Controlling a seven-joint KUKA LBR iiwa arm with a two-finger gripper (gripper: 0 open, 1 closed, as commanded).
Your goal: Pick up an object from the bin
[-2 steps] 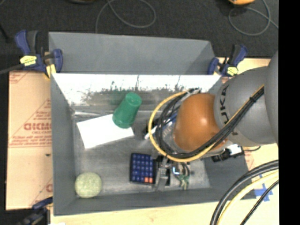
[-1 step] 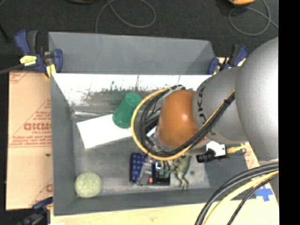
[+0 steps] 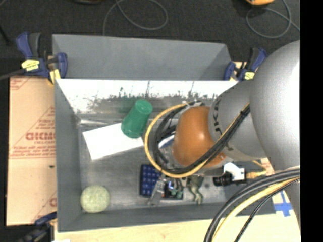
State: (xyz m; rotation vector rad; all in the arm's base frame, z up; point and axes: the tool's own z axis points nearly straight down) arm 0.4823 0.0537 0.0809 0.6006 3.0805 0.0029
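In the bin (image 3: 65, 150), a cup (image 3: 136, 119) lies on its side near the back wall, its front end overlapping a flat sheet (image 3: 108, 141) that stretches leftward. A ball (image 3: 95, 197) sits in the front left corner. A gridded block (image 3: 148, 179) lies front centre, just left of small clutter (image 3: 174, 189) under the arm (image 3: 242, 120), which covers the right half.

You have one green cup (image 3: 136, 118), one flat white sheet (image 3: 112, 140), one pale green ball (image 3: 95, 197) and one blue gridded block (image 3: 148, 179) in the bin (image 3: 68, 160). Just beside the block you can count at least two more small pieces, one dark (image 3: 174, 189) and one olive (image 3: 196, 190). Both are partly hidden, so you cannot tell their kind or whether more lie with them.
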